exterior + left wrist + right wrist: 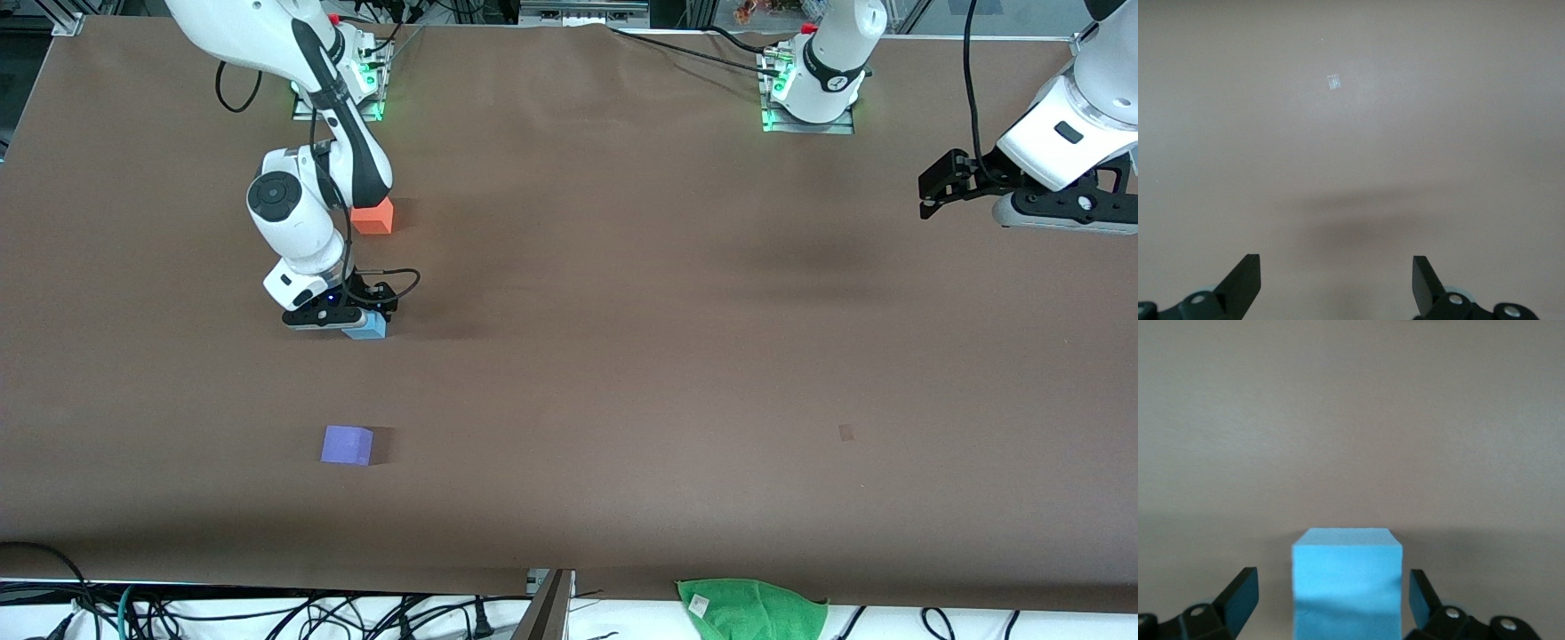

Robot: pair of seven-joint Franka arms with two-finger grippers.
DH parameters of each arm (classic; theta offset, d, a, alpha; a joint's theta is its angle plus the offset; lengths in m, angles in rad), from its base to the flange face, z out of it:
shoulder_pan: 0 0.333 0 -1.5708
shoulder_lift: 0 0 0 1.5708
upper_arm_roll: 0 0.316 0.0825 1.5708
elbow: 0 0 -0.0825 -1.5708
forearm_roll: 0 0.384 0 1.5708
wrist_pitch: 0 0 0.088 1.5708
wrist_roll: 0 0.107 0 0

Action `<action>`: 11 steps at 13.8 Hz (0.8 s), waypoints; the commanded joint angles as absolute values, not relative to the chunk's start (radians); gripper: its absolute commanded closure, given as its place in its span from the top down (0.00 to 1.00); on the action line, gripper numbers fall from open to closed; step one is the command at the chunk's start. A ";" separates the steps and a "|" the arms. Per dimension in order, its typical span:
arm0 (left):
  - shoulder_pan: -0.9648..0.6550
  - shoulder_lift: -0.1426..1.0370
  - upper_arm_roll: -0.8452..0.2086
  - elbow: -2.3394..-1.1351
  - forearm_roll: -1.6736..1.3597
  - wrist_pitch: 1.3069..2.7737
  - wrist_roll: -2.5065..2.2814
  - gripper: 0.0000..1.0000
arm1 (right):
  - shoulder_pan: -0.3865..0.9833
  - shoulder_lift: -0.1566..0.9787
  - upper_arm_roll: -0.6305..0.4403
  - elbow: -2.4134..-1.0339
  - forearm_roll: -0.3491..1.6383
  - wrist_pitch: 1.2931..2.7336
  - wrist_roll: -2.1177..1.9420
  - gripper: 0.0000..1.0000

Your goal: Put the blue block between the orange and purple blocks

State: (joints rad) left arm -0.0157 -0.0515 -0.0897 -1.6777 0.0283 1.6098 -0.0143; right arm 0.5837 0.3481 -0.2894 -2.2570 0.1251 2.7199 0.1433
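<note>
The blue block [367,329] rests on the brown table, nearer to the front camera than the orange block [373,217] and farther from it than the purple block [347,444]. My right gripper [366,313] is low over the blue block, open, with a finger on each side. In the right wrist view the blue block [1346,583] sits between the fingers of the right gripper [1331,587], with a gap on both sides. My left gripper [930,190] waits open and empty in the air at the left arm's end of the table; its wrist view shows the left gripper [1336,268] over bare table.
A green cloth [751,608] lies at the table's front edge. A small tape mark [845,433] is on the table toward the left arm's end, and also shows in the left wrist view [1333,81]. Cables hang below the front edge.
</note>
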 commanded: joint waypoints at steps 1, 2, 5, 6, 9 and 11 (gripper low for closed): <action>-0.014 -0.058 -0.086 -1.675 0.011 1.601 0.009 1.00 | 0.588 0.299 -0.311 -2.110 0.143 2.452 0.095 1.00; -0.014 -0.058 -0.086 -1.675 0.011 1.601 0.009 1.00 | 0.588 0.295 -0.331 -2.044 0.141 2.347 0.068 1.00; -0.014 -0.058 -0.086 -1.675 0.011 1.601 0.009 1.00 | 0.581 0.299 -0.397 -1.808 0.129 2.020 -0.027 1.00; -0.014 -0.058 -0.086 -1.675 0.011 1.601 0.009 1.00 | 0.580 0.301 -0.414 -1.739 0.127 1.926 -0.053 1.00; -0.014 -0.058 -0.086 -1.675 0.011 1.601 0.009 1.00 | 0.574 0.301 -0.463 -1.570 0.071 1.720 -0.118 1.00; -0.014 -0.058 -0.086 -1.675 0.011 1.601 0.009 1.00 | 0.539 0.301 -0.466 -1.470 0.048 1.584 -0.184 1.00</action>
